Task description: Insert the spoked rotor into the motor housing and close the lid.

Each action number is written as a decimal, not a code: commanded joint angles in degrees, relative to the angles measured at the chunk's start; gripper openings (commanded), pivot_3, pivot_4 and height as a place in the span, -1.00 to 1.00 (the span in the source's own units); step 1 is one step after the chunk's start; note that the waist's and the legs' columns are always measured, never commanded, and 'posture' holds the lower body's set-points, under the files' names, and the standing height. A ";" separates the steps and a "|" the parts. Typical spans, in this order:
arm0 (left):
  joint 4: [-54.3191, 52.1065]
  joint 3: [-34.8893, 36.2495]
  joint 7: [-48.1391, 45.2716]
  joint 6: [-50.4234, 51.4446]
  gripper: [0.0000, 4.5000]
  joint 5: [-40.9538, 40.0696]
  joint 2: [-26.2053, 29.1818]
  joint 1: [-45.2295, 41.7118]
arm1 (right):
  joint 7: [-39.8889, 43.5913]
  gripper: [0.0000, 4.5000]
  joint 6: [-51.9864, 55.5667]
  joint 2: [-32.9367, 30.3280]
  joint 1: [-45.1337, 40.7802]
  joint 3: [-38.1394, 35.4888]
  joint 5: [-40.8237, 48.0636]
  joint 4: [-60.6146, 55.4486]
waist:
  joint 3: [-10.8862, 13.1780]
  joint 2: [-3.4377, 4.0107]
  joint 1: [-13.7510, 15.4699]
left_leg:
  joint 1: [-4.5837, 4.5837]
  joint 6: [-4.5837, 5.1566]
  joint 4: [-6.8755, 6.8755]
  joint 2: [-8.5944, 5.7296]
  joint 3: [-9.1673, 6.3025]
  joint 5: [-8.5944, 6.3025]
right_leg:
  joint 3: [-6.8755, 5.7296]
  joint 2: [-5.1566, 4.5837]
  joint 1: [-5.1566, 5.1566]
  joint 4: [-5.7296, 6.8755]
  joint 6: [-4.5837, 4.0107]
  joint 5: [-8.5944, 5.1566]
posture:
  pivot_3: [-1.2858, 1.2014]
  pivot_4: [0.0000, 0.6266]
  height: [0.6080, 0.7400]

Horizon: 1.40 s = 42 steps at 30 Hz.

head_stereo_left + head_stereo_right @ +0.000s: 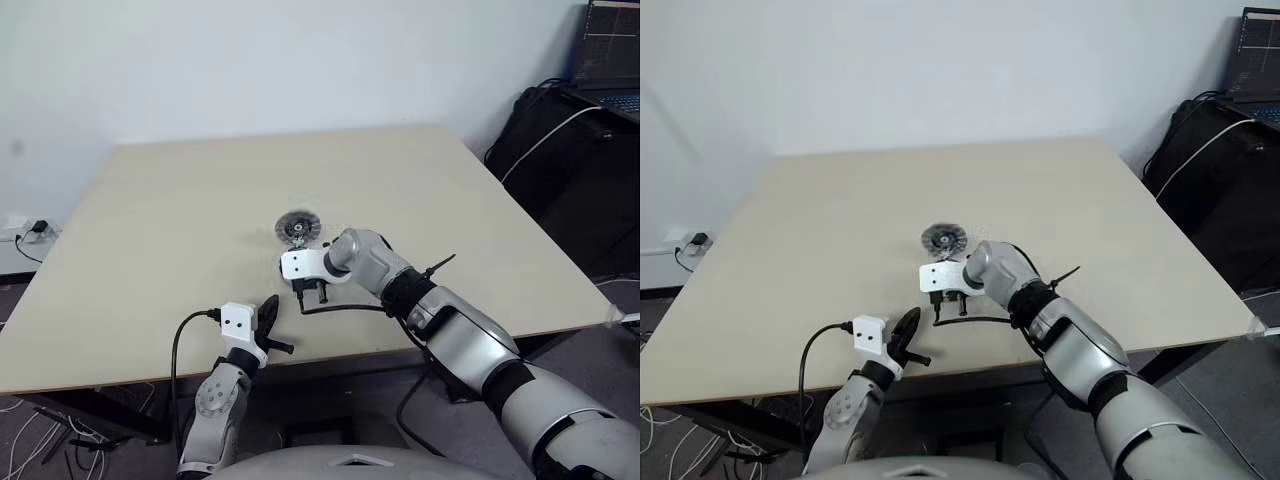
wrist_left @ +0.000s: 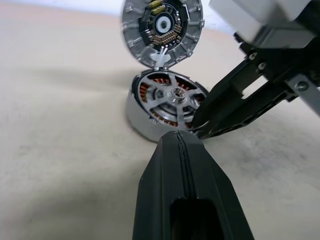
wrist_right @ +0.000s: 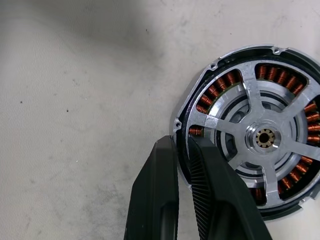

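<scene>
The motor housing [image 3: 218,86], ringed with copper windings, lies flat on the table with the silver spoked rotor [image 3: 252,102] seated inside it. My right gripper [image 3: 181,142] points down at the housing's near edge. One finger is outside the rim and one inside, shut on the rim. The lid [image 2: 162,25], ribbed face up, stands tilted up just beyond the housing and touches its far edge; it also shows in the head view as the lid [image 1: 296,228]. My left gripper [image 2: 177,137] is shut and empty, hovering level just short of the housing near the table's front edge.
The beige table [image 1: 150,250] is bare around the parts. A black bag [image 1: 570,150] and a laptop [image 1: 610,50] stand off the table at the right. Cables lie on the floor at the left [image 1: 30,235].
</scene>
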 commanded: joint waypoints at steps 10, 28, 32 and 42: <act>0.62 0.07 -0.59 -1.37 -1.00 -0.56 -0.37 -1.70 | 2.35 -0.95 9.30 -6.19 7.94 -8.05 3.54 -20.42 | 0.00 -0.02 0.61 | -0.48 0.01 0.01 -0.09 -0.11 0.00 | -0.02 -0.05 -0.14 -0.03 -0.28 0.17 | 0.03 -1.00 1.00; 1.40 -0.48 -2.65 -1.15 -1.00 -0.57 -0.29 -2.09 | -1.67 -0.98 48.02 -11.44 26.35 -11.30 10.33 -62.20 | 0.16 -0.27 1.83 | -0.62 0.11 0.11 -0.09 -0.08 -0.13 | -0.21 -0.28 -0.20 -0.11 0.05 -0.09 | 0.03 -1.00 1.00; 1.96 -0.73 -2.95 -1.02 -1.00 -0.24 -0.28 -2.66 | -8.00 -1.00 48.97 -8.43 26.11 -9.97 10.42 -58.35 | 0.16 -0.33 1.84 | -0.43 0.10 0.13 -0.09 -0.11 -0.12 | -0.31 -0.30 -0.17 -0.11 0.07 -0.09 | 0.03 -1.00 1.00; 1.38 -0.06 -3.05 -0.52 -1.00 -0.41 0.30 -2.10 | -10.51 -0.31 44.71 -9.56 23.83 -9.05 14.67 -59.51 | 0.17 -0.38 1.70 | -0.48 0.11 0.12 -0.12 -0.10 -0.10 | -0.29 -0.31 -0.17 -0.12 0.09 -0.07 | 0.03 -1.00 1.00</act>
